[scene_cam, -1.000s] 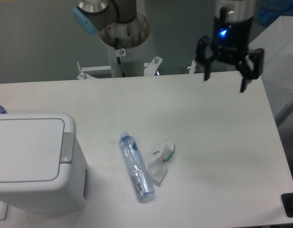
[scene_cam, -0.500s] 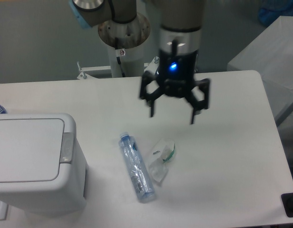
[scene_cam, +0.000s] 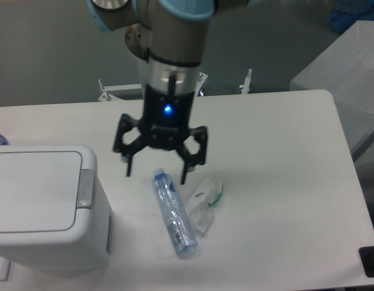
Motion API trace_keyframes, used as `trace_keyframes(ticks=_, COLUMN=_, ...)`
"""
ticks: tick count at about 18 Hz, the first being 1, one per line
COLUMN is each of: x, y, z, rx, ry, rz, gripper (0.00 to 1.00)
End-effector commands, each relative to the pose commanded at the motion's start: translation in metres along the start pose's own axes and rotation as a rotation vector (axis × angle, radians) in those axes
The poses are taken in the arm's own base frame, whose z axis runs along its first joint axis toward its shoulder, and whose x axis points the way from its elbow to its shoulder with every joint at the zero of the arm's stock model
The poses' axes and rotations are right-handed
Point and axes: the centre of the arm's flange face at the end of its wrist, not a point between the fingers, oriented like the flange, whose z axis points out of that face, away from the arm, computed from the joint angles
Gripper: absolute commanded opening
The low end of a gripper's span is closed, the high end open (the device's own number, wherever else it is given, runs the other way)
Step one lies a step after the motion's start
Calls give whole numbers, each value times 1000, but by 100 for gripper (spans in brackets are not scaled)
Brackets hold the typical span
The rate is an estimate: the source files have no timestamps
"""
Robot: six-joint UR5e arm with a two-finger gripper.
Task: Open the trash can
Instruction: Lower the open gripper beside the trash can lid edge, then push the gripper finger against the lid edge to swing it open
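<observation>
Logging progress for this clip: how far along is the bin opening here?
Nothing is done yet: the trash can has its lid flat and shut, and the grey latch is untouched. In hand is the approach only: the gripper hangs open and empty right of the can, above the top of the bottle. Left: reach the latch, press it, and get the lid up.

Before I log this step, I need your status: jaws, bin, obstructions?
Gripper open, empty, above the table. Trash can shut, lid flat, latch untouched. Plastic bottle and crumpled wrapper lie right of bin, not blocking latch.
</observation>
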Motion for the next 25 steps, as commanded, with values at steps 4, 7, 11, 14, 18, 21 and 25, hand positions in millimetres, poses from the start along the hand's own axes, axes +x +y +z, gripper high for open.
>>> trace_keyframes(ticks=4, x=11, y=0, z=14, rx=-10, ry=11, rz=-10, gripper=100)
trace_keyframes(ticks=7, x=12, y=1, z=20, rx=-17, ry=13, rz=-10, gripper=100)
trace_keyframes(ticks=11, x=15, y=2, z=28, rx=-27, ry=18, rz=-5, gripper=100)
trace_keyframes(ticks=14, x=21, y=3, z=39, rx=-40, ry=27, rz=4, gripper=100)
trace_keyframes(ticks=18, x=22, y=7, z=45, rx=-52, ry=30, rz=3, gripper=100)
trace_keyframes(ticks=21, x=21, y=8, z=47, rx=-54, ry=30, rz=3, gripper=100)
trace_keyframes(ticks=25, x=20, y=11, z=50, rx=-62, ry=32, rz=1, gripper=100)
